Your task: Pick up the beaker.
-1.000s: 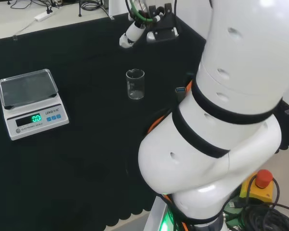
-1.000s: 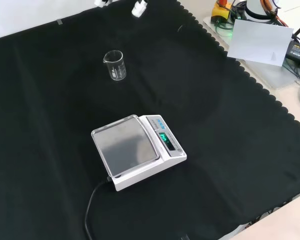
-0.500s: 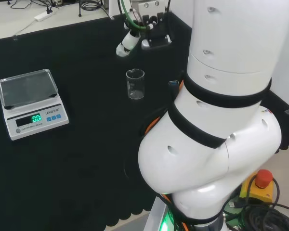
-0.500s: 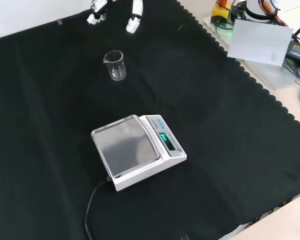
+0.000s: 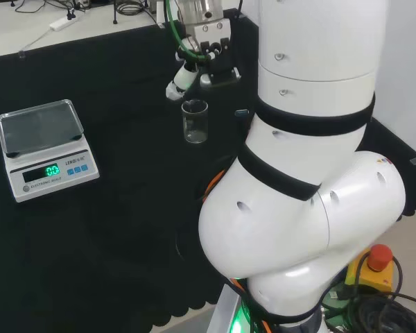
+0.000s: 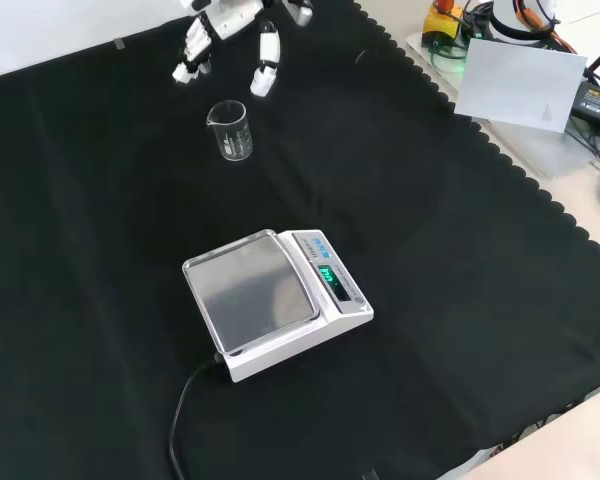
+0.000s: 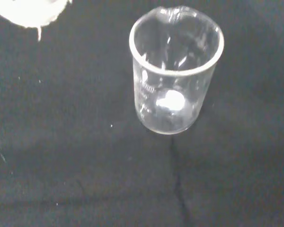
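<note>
A small clear glass beaker [image 5: 195, 121] stands upright and empty on the black cloth, also seen in the front view [image 6: 231, 131] and close up in the wrist view [image 7: 174, 71]. The hand [image 6: 230, 30] hangs just beyond the beaker in the front view, its white fingertips [image 6: 264, 80] pointing down and spread apart, open, clear of the glass. In the head view the hand [image 5: 194, 62] is above and slightly behind the beaker, holding nothing. A blurred white part of the hand [image 7: 31, 12] shows in the wrist view.
An electronic scale [image 6: 275, 300] with a lit green display sits near the cloth's middle in the front view, at the left in the head view [image 5: 45, 148], its cable trailing off. The arm's white links [image 5: 312, 173] bulk at the head view's right.
The hand has come down and closer to the beaker, its fingers now well into the front view. The arm's upper links swung left in the head view. The beaker has not moved.
</note>
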{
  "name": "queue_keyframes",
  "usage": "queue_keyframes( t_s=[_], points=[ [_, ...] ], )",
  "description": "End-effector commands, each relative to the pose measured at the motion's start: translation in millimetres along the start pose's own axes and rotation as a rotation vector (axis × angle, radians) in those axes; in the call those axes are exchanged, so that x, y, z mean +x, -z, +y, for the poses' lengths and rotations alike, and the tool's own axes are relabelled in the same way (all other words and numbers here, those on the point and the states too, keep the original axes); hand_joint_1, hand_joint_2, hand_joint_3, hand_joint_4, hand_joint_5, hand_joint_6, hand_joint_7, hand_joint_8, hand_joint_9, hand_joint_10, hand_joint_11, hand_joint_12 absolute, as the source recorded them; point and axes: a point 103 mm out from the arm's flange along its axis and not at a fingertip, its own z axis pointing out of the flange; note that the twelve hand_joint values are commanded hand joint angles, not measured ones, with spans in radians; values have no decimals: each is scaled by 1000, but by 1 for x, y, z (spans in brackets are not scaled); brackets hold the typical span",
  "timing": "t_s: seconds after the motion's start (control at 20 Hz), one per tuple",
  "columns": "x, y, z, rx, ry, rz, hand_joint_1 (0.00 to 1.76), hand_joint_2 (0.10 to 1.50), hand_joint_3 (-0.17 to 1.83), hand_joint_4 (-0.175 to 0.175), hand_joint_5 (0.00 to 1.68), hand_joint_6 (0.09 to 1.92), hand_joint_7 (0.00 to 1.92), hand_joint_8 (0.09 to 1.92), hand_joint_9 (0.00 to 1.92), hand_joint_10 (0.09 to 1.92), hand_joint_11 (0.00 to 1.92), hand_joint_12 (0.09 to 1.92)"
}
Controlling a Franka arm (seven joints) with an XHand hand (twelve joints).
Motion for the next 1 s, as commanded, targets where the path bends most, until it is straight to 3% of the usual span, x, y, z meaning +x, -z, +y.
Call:
queue_keyframes(
  t_s=[0.05,0.4,1.0],
  points=[
    [7,-23,20,30,20,-14,700,574,404,-51,180,87,124,763,506,892,380,1417],
    [8,-43,25,56,17,-35,687,563,392,-43,151,87,10,728,496,897,376,1420],
    [1,-59,37,84,4,-64,666,560,357,-32,107,87,0,657,488,906,369,1424]
  ],
)
